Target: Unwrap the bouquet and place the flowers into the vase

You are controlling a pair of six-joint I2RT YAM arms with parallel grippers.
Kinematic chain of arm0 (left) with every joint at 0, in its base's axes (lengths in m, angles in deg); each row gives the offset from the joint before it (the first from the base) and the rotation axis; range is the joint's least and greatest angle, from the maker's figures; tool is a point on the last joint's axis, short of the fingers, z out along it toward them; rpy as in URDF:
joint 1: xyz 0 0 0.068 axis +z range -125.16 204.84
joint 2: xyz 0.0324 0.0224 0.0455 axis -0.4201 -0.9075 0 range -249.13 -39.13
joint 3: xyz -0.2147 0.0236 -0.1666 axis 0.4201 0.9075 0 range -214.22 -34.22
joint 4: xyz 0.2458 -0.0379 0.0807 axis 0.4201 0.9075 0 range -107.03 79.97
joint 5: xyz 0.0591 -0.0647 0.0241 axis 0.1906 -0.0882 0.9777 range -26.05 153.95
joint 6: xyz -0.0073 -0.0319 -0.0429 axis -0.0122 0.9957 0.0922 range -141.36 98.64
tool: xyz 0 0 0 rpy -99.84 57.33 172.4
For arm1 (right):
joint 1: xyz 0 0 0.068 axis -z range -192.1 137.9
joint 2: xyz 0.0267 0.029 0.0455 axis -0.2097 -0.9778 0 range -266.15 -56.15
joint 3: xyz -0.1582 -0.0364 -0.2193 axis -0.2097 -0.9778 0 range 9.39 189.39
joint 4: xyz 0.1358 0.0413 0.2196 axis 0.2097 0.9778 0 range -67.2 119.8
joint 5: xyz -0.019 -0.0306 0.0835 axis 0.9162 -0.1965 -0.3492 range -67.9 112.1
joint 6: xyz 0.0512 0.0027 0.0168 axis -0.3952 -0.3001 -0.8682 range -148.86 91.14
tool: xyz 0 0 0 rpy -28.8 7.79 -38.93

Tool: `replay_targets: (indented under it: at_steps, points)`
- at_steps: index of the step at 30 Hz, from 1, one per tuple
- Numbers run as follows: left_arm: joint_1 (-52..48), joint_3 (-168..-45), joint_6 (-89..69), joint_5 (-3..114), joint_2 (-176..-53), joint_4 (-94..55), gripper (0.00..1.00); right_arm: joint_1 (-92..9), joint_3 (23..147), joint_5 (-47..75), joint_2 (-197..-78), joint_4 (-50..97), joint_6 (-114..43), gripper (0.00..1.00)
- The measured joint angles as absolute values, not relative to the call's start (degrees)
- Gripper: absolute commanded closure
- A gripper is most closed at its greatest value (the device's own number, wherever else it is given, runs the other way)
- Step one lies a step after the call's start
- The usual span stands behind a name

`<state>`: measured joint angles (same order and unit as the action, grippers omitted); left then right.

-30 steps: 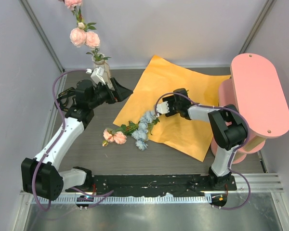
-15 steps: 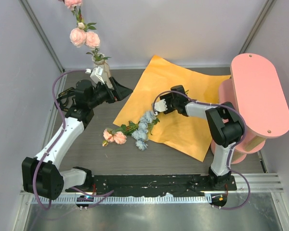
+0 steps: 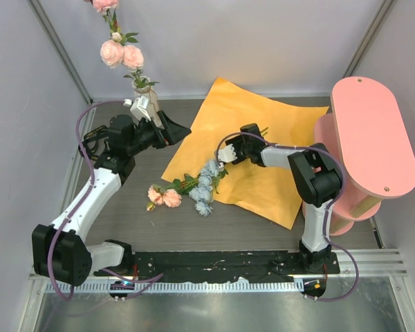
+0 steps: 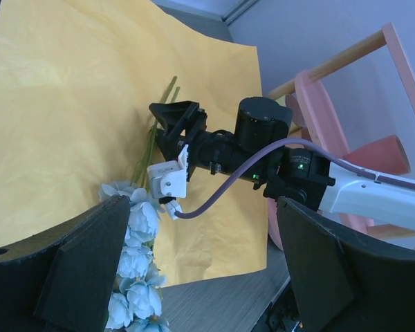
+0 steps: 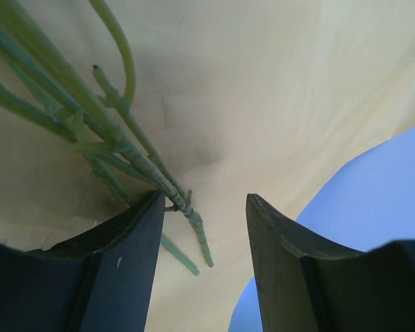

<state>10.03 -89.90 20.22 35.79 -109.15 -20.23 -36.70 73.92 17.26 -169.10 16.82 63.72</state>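
The bouquet lies unwrapped: its orange paper [image 3: 263, 166] is spread flat on the table. Flowers lie across the paper's left edge, with pale blue clusters [image 3: 205, 183], pink blooms [image 3: 164, 197] and green stems [image 5: 142, 155] reaching onto the sheet. My right gripper [image 3: 252, 133] is open low over the stem ends. In the right wrist view [image 5: 204, 200] one stem lies against the left finger [image 5: 135, 242]. The cream vase [image 3: 152, 95] stands at the back left with a tall pink-flowered stem [image 3: 122, 52] in it. My left gripper [image 3: 174, 130] hangs open and empty beside the vase.
A pink oval shelf stand [image 3: 371, 131] fills the right side, close to my right arm's elbow. Grey walls close in the back and sides. Bare wood-grain table [image 3: 124, 221] lies in front of the flowers.
My right gripper has slid left along the paper toward the blue blooms, and its jaws have narrowed a little. The left arm has not moved.
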Motion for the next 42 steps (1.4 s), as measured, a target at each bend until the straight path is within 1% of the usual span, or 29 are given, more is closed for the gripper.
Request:
replay_targets:
  at_steps: [2, 3, 4, 5, 6, 11, 19, 22, 23, 26, 30, 32, 34, 39, 42]
  points:
    - [10.03, -89.88, 20.22, 35.77, -109.32, -20.23, 0.09, -37.14, 74.71, 17.7, -169.93, 16.45, 64.24, 0.52]
    - [10.03, -89.88, 20.22, 35.75, -109.39, -20.26, 0.09, -37.25, 74.99, 17.72, -170.23, 16.39, 64.4, 0.63]
    - [10.03, -89.88, 20.24, 35.7, -109.52, -20.26, 0.09, -37.47, 75.49, 17.74, -170.74, 16.47, 64.48, 0.78]
    - [10.03, -89.88, 20.24, 35.64, -109.61, -20.26, 0.09, -37.62, 75.82, 17.83, -171.17, 16.52, 64.96, 0.88]
    - [10.03, -89.86, 20.26, 35.62, -109.67, -20.26, 0.09, -37.82, 76.17, 17.96, -171.63, 16.87, 65.23, 0.92]
    - [10.03, -89.62, 20.26, 35.57, -109.78, -20.28, 0.09, -38.65, 76.35, 18.75, -172.09, 17.04, 66.43, 0.98]
    - [10.03, -89.58, 20.24, 35.59, -110.42, -20.28, 0.09, -39.67, 75.45, 22.14, -170.39, 12.89, 68.66, 0.99]
    - [10.1, -89.58, 20.13, 35.64, -110.42, -20.23, 0.09, -40.26, 72.67, 24.85, -168.38, 5.52, 69.2, 0.99]
    - [10.14, -89.58, 19.96, 35.77, -110.42, -20.19, 0.09, -40.59, 71.03, 26.38, -167.85, 0.17, 69.38, 0.99]
    - [10.38, -89.58, 19.06, 36.69, -110.29, -19.75, 0.09, -41.66, 69.15, 30.66, -167.72, -8.86, 68.22, 0.99]
    - [10.4, -89.58, 17.75, 38.52, -109.39, -18.73, 0.09, -43.26, 69.33, 38.03, -167.7, -17.95, 61.07, 0.99]
    - [10.4, -89.58, 16.9, 39.4, -108.6, -18.33, 0.09, -44.2, 70.97, 41.81, -167.57, -17.82, 53.71, 0.99]
    - [10.4, -89.58, 15.89, 40.38, -107.82, -17.92, 0.09, -44.79, 73.96, 44.02, -166.34, -12.29, 42.5, 0.99]
    - [10.4, -89.58, 14.56, 41.71, -106.74, -17.13, 0.09, -45.01, 81.88, 44.39, -159.92, 2.0, 14.61, 0.99]
    - [10.4, -89.58, 14.14, 42.11, -106.26, -17.09, 0.09, -44.37, 83.45, 42.33, -155.09, 6.57, -0.23, 0.99]
